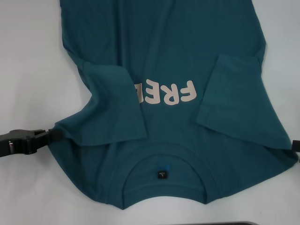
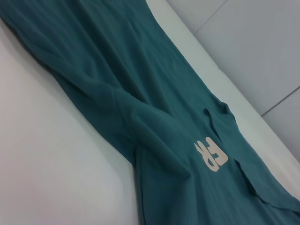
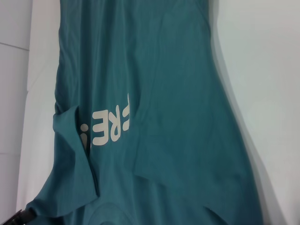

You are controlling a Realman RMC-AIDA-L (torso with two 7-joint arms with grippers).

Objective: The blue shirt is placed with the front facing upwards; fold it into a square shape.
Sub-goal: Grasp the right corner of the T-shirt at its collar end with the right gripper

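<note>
The blue shirt [image 1: 164, 56] lies front up on the white table, its collar nearest me with a small black label [image 1: 162, 174] inside. Both sleeves are folded inward: the left sleeve [image 1: 112, 103] covers the end of the white letters [image 1: 168, 93], and the right sleeve [image 1: 229, 93] lies beside them. My left gripper [image 1: 55, 135] sits low at the shirt's left shoulder edge, touching the fabric. Only a sliver of my right gripper [image 1: 296, 146] shows at the right shoulder edge. The left wrist view shows the shirt [image 2: 140, 93] lengthwise. In the right wrist view the shirt [image 3: 164, 93] fills the middle, with the left gripper [image 3: 21, 217] far off.
Bare white table [image 1: 28, 70] flanks the shirt on both sides. A dark strip [image 1: 243, 223] runs along the near edge. Beyond the table's far edge, grey floor tiles [image 2: 258, 47] show in the left wrist view.
</note>
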